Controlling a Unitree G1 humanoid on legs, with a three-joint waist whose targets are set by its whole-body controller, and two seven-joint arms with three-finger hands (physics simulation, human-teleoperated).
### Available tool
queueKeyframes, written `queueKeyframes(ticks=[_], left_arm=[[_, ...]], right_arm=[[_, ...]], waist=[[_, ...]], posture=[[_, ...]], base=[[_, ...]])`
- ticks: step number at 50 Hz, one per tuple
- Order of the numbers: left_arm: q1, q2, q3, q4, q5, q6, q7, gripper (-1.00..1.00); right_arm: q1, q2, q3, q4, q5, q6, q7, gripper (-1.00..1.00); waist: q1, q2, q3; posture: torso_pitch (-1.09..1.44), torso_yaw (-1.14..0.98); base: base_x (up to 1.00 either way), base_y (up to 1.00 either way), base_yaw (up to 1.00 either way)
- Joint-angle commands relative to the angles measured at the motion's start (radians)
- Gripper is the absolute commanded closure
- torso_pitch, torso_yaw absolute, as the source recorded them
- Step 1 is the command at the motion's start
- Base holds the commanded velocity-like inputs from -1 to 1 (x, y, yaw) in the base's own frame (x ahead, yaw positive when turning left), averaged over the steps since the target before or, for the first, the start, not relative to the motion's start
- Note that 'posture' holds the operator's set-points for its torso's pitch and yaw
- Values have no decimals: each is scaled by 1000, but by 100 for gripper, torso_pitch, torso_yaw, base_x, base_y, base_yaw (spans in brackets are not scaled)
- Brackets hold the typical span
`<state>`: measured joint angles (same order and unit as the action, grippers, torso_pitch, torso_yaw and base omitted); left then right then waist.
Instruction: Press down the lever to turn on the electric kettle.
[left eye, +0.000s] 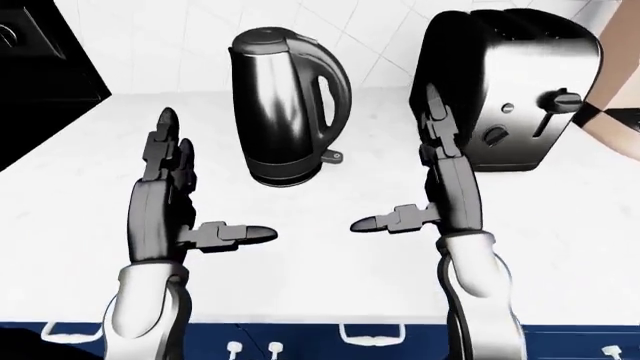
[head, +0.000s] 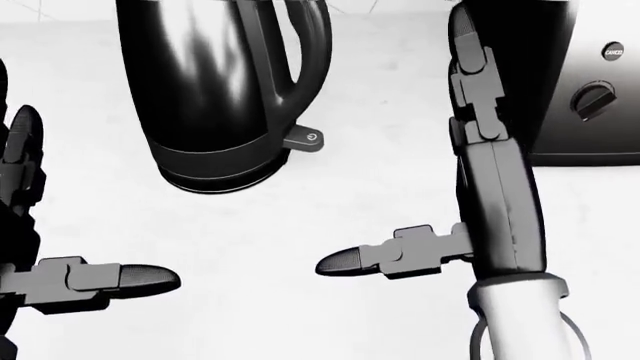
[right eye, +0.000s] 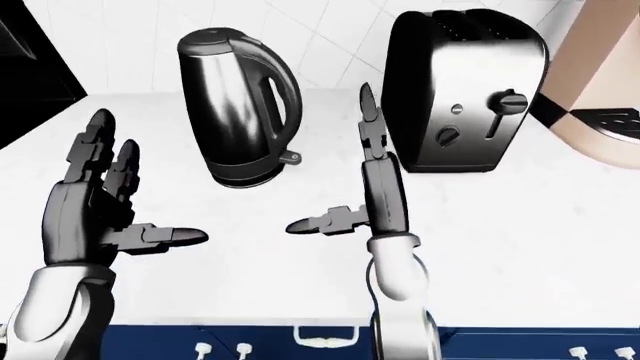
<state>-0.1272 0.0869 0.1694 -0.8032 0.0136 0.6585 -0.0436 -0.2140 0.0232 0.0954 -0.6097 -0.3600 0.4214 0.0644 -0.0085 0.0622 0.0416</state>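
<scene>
A shiny steel electric kettle (left eye: 283, 112) with a black handle stands upright on the white counter (left eye: 330, 270). Its small grey lever (head: 304, 140), marked with a power symbol, sticks out at the base on the kettle's right. My left hand (left eye: 220, 177) is open, palm inward, to the left of and below the kettle. My right hand (left eye: 396, 159) is open too, fingers pointing up, to the right of the lever and apart from it. Neither hand touches the kettle.
A steel toaster (left eye: 520, 90) with a knob and side lever stands right of the kettle, just behind my right hand. A dark appliance (left eye: 40, 60) fills the top left. Blue cabinet fronts (left eye: 330, 341) run below the counter edge. A tan appliance stands at the right.
</scene>
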Motion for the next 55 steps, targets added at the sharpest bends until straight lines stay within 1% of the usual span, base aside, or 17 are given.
queueKeyframes(ticks=[1,2,3,4,5,10,12,15,16,17,18,21,24,27,28,34,55], left_arm=[[-15,8,9,-20,3,-25,5,-100],[-15,8,9,-18,2,-25,5,-100],[-14,8,9,-18,2,-26,5,-100],[-13,8,9,-17,2,-28,5,-100],[-13,8,10,-17,2,-28,5,-100],[-14,9,10,-20,1,-24,5,-100],[-15,10,13,-18,-1,-26,5,-100],[-14,10,11,-16,0,-27,5,-100],[-15,10,12,-17,-1,-27,5,-100],[-13,9,11,-18,-1,-27,6,-100],[-12,9,10,-17,0,-29,6,-100],[-12,9,10,-17,0,-29,6,-100],[-10,8,8,-16,1,-32,6,-100],[-10,8,9,-17,0,-30,6,-100],[-11,8,9,-17,1,-31,6,-100],[-11,8,10,-16,0,-30,7,-100],[-6,7,11,-20,-1,-31,7,-100]], right_arm=[[-20,5,8,-26,-2,-21,-1,-100],[-20,5,7,-25,-2,-22,-1,-100],[-20,5,8,-24,-3,-23,-2,-100],[-21,6,10,-24,-4,-22,-1,-100],[-22,6,9,-24,-4,-22,-1,-100],[-29,7,9,-21,-5,-19,0,-100],[-31,8,10,-21,-6,-18,1,-100],[-33,8,12,-20,-9,-17,1,-100],[-33,9,12,-20,-8,-17,2,-100],[-33,9,12,-21,-9,-17,2,-100],[-33,9,12,-21,-9,-17,3,-100],[-31,9,12,-22,-9,-18,3,-100],[-30,9,12,-19,-8,-21,2,-100],[-33,11,9,-16,-10,-15,-7,-100],[-34,11,9,-15,-12,-12,-7,-100],[-35,10,9,-15,-13,-18,-15,-100],[-112,6,8,-27,-12,50,48,-100]], waist=[[0,21,-20],[1,44,-21],[12,3,-19],[4,20,-18],[10,16,-16],[13,-29,-17],[16,-57,-17],[15,-126,-26],[6,-85,-24],[14,-101,-24],[8,-98,-25],[6,-72,-33],[8,-40,-24],[-1,32,-14],[0,-12,-12],[4,-52,-34],[11,-50,-41]], posture=[[0,0],[0,0],[0,0],[0,0],[0,0],[0,0],[0,0],[0,0],[0,0],[0,0],[0,0],[0,0],[0,0],[0,0],[0,0],[0,0],[0,0]], base=[[11,0,0],[10,0,0],[11,0,0],[11,0,0],[11,0,0],[11,0,0],[11,0,0],[11,0,0],[10,0,0],[10,0,0],[11,0,0],[10,0,0],[10,0,0],[8,0,0],[3,0,0],[0,0,0],[0,0,0]])
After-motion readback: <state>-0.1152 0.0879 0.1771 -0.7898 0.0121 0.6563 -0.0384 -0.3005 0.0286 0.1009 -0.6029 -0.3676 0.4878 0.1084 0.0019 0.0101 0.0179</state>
